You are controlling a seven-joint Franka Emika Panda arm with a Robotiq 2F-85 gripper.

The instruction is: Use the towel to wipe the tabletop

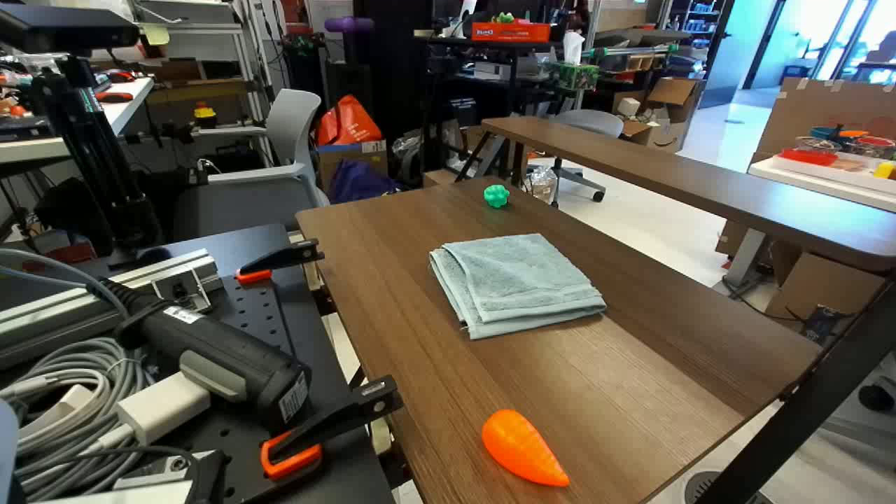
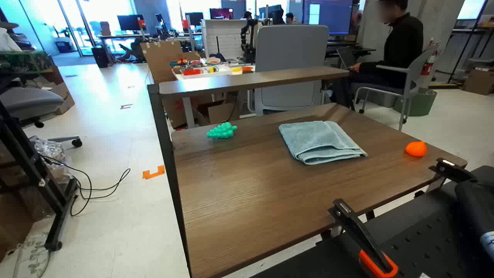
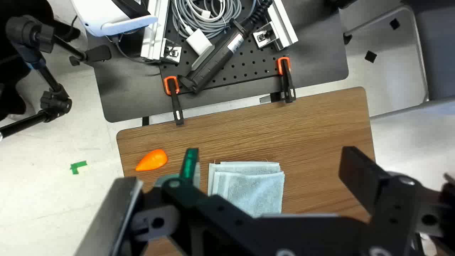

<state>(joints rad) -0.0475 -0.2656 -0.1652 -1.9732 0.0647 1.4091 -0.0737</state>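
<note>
The towel is a pale blue-grey cloth folded roughly square. It lies flat on the tabletop in both exterior views and in the wrist view, where its lower part is hidden behind the gripper. The tabletop is dark brown wood-grain and shows in both exterior views and the wrist view. My gripper is open with nothing between its fingers. It hangs above the tabletop, apart from the towel, which shows between the fingers toward the left one. The gripper is out of sight in both exterior views.
An orange carrot-shaped object and a green bumpy toy lie on the tabletop. Black clamps on a dark side table reach the tabletop's edge. A raised brown shelf runs along another side.
</note>
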